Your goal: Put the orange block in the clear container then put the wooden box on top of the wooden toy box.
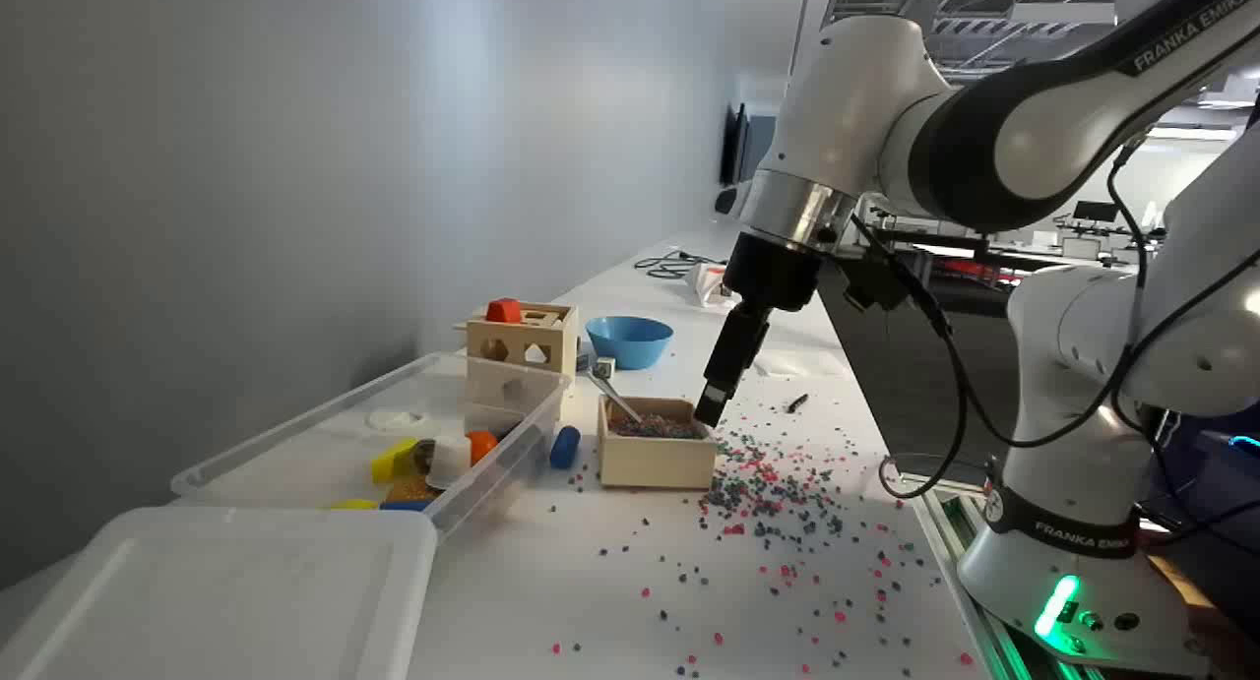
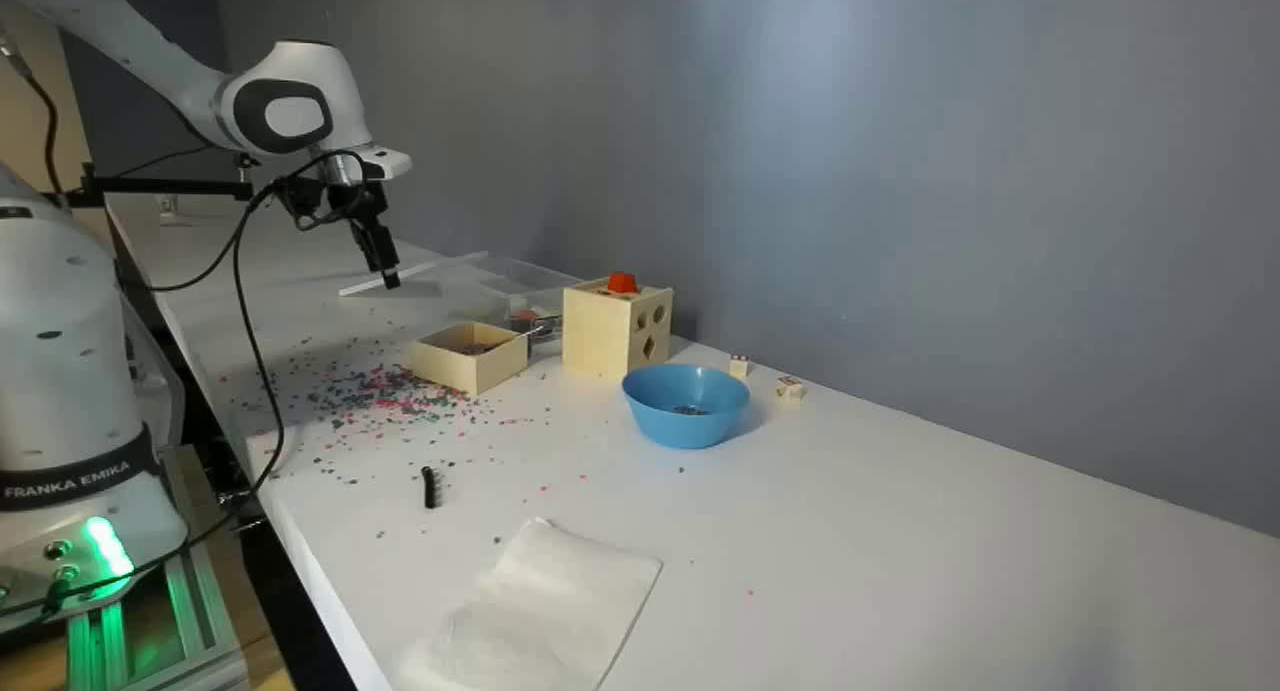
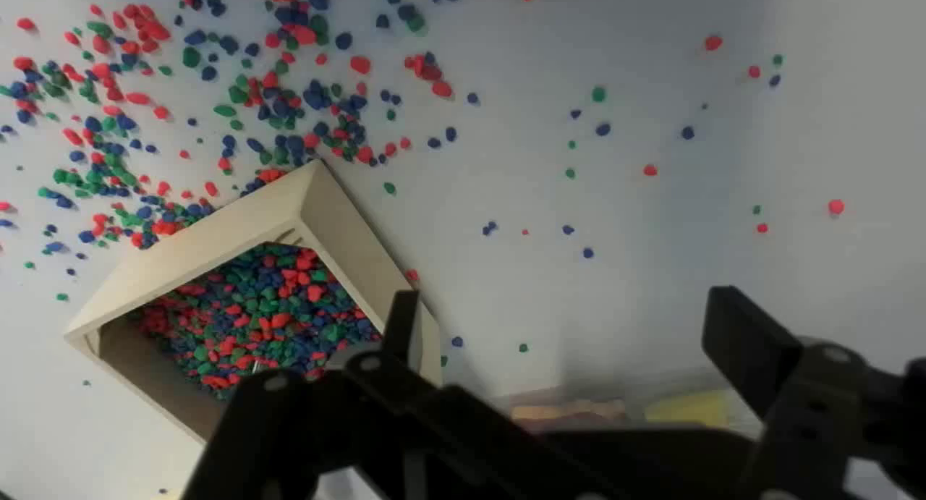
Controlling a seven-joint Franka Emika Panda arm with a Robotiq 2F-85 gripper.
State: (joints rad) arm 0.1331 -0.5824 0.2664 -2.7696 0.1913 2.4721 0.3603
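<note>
An orange-red block (image 1: 504, 311) sits on top of the wooden toy box (image 1: 487, 340), a light cube with cut-outs. Both also show in an exterior view, the block (image 2: 622, 282) and the toy box (image 2: 595, 331). Another orange piece (image 1: 481, 446) lies in the clear container (image 1: 522, 432) among other toys. The low wooden box (image 1: 658, 462) holds coloured pebbles and a spoon; it also shows in the wrist view (image 3: 362, 250). My gripper (image 3: 571, 333) is open and empty above the table beside this box. One finger overlaps the box's wall in the wrist view; contact is unclear.
Coloured pebbles (image 2: 390, 386) lie scattered around the wooden box. A blue bowl (image 2: 686, 406) stands near the toy box. A flat white lid (image 1: 256, 582), a blue cylinder (image 1: 565, 447), a black clip (image 2: 430, 487), a white cloth (image 2: 560, 591) and small letter cubes (image 2: 790, 387) lie around.
</note>
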